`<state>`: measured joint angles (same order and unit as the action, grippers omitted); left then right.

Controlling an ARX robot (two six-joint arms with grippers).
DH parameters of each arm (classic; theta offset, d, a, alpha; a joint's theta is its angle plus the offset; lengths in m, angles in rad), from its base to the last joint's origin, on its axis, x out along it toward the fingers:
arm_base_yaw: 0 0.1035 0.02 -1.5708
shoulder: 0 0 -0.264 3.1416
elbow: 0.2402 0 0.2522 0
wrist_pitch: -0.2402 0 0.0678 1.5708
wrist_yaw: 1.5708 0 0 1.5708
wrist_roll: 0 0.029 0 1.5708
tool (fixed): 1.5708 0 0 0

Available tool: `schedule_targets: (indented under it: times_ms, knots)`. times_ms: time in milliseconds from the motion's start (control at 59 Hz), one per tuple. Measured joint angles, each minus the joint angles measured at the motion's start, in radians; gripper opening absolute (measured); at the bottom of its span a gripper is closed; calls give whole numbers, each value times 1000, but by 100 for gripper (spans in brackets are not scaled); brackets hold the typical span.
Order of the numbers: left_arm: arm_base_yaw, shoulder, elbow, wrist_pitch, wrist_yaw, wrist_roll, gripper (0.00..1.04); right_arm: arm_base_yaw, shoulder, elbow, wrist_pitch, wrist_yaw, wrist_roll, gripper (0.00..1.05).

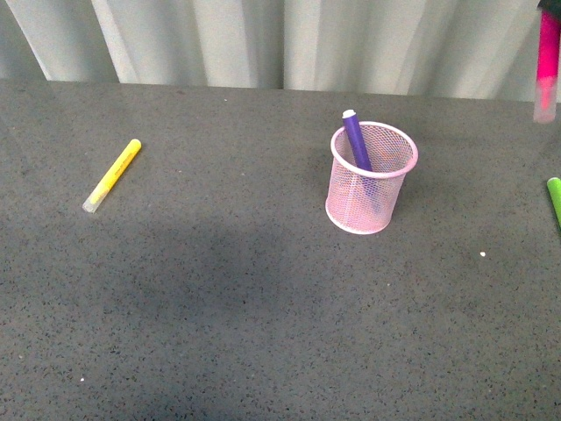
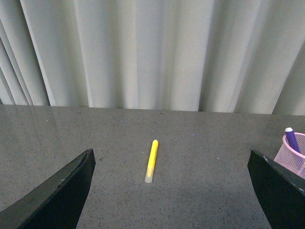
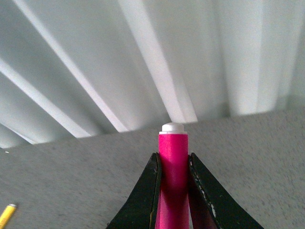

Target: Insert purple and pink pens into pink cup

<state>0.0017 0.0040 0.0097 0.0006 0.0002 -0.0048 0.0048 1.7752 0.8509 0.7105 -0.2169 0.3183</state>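
The pink cup [image 1: 371, 180] stands upright on the grey table, right of centre. The purple pen [image 1: 356, 140] leans inside it, its tip poking above the rim. The pink pen [image 1: 548, 61] hangs upright in the air at the top right edge, frosted cap down, higher than the cup and to its right. My right gripper [image 3: 173, 157] is shut on the pink pen [image 3: 173, 143], its two black fingers pressed against the barrel. My left gripper [image 2: 171, 155] is open and holds nothing. The cup [image 2: 294, 160] with the purple pen [image 2: 291, 139] shows at that view's edge.
A yellow pen [image 1: 112, 175] lies on the table at the left, also seen between the left gripper's open fingers [image 2: 151, 161]. A green pen [image 1: 555, 197] lies at the right edge. Pale curtains hang behind the table's far edge.
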Motion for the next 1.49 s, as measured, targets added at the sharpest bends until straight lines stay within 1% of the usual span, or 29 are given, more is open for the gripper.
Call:
schedule_targets:
  times_ms: [119, 187, 271, 407, 712, 865, 1035, 1492]
  knots:
    - [0, 0, 0, 0, 0, 0, 98, 47, -160, -58, 50, -36, -14, 11]
    - [0, 0, 0, 0, 0, 0, 98, 81, -225, -89, 104, -64, -77, 11]
    - [0, 0, 0, 0, 0, 0, 98, 106, -230, -110, 153, -89, -142, 11]
    - [0, 0, 0, 0, 0, 0, 98, 122, -175, -140, 223, -103, -210, 11]
    - [0, 0, 0, 0, 0, 0, 98, 156, -24, -167, 430, -154, -223, 11]
    - [0, 0, 0, 0, 0, 0, 98, 174, 69, -166, 570, -213, -204, 11]
    - [0, 0, 0, 0, 0, 0, 98, 185, 172, -144, 669, -235, -174, 11]
    - [0, 0, 0, 0, 0, 0, 98, 184, 310, -99, 682, -276, -173, 11]
